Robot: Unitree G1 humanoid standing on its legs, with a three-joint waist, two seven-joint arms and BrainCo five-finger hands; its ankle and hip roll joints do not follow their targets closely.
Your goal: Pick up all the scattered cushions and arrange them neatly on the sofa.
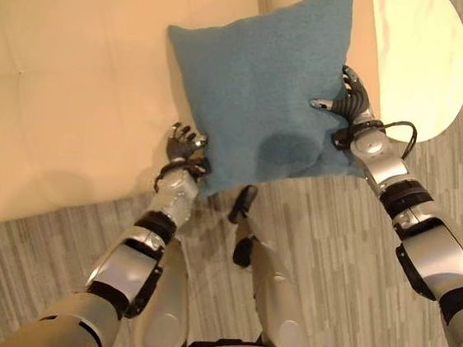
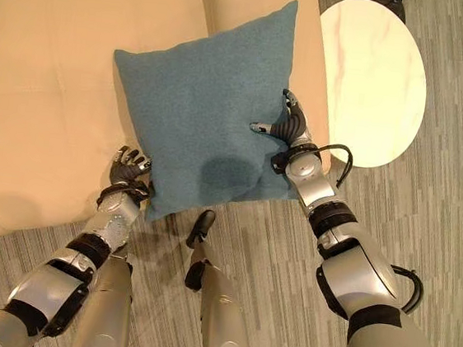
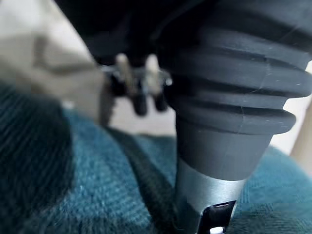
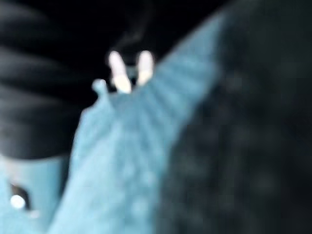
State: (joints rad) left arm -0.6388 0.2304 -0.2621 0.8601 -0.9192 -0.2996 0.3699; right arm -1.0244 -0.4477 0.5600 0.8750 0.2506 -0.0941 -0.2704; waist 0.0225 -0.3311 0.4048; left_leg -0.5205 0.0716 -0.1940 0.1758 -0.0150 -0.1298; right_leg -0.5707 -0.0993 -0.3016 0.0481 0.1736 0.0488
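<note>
A: Cushion [image 2: 201, 108], teal and square, lies on the near edge of the cream sofa [image 2: 42, 79], at the seat's right end next to the armrest. Its near corner overhangs the grey striped floor [image 2: 289, 254].

B: How are the hands on it?

A: The left hand [image 2: 129, 167] sits at the cushion's near left edge, fingers spread open, so I read it as not yet gripping that edge. The right hand [image 2: 290, 126] is at the right edge, thumb out across the face and fingers bent along the side, not yet pinching it.

B: So which step is this?

A: Reaching to grasp, I'd judge. The cushion is off the floor but not yet settled; it looks tilted, resting partly on the seat front.

B: And next?

A: It calls for bringing the left hand in to the cushion, then gripping with both hands together so it doesn't slide off the front. A round white side table [image 2: 374, 81] stands just right of the sofa, near the right arm's path, so the elbow needs watching.

B: Other cushions?

A: I can't tell from here.
</note>
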